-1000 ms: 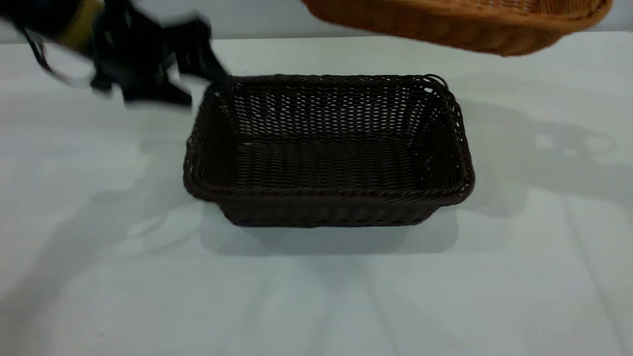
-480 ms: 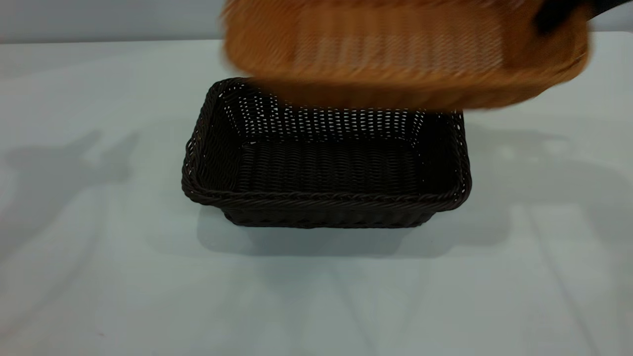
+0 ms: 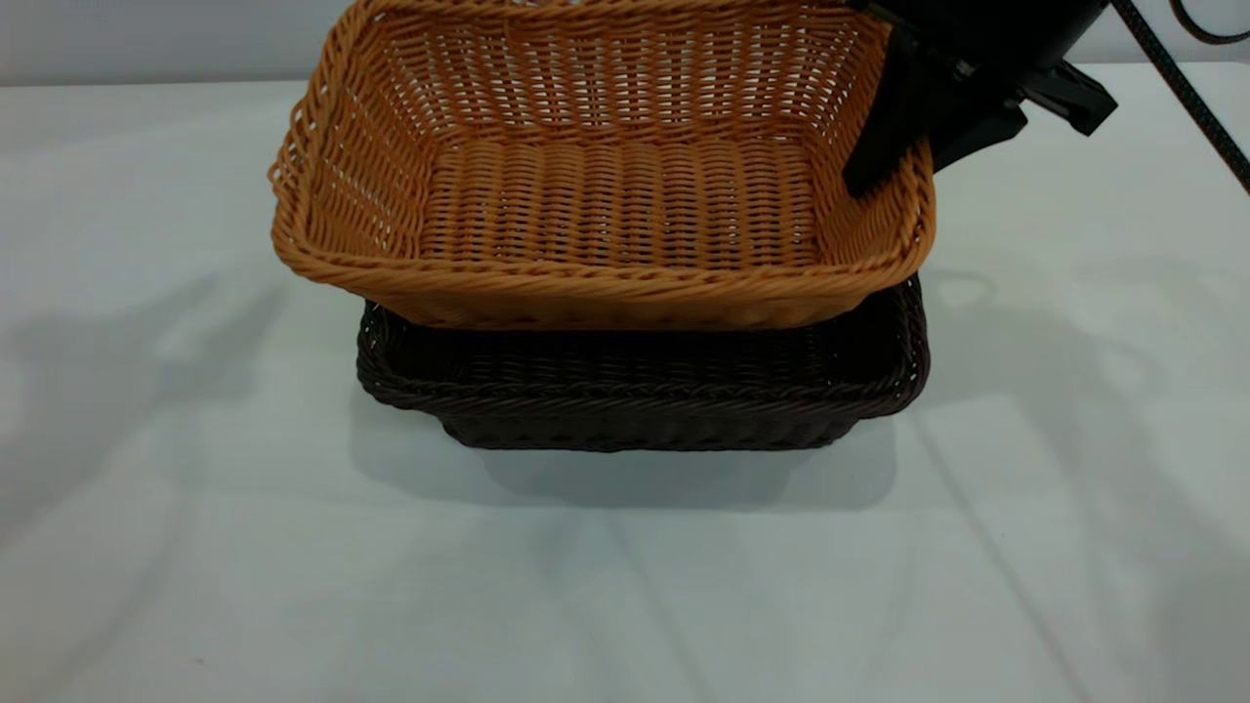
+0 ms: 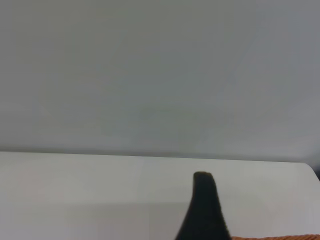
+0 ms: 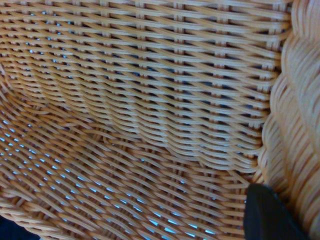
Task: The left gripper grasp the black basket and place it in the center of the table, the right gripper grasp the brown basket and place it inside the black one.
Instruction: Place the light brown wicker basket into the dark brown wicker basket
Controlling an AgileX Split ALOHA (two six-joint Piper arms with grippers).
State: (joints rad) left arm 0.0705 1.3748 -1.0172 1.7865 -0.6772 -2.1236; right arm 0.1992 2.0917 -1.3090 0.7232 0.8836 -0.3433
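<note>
Two rectangular wicker baskets: brown basket (image 3: 605, 186) above black basket (image 3: 645, 391).

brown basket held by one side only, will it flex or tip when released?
Likely stiff: the brown basket keeps its shape though the right gripper clamps only one side wall. Probably light, being open weave. It hangs tilted over the black basket, offset toward the left, so it may land crooked.

We see the orange-tan brown basket (image 3: 625, 195) tilted over the dark black basket (image 3: 645, 391), which sits flat on the white table (image 3: 195, 547).
</note>
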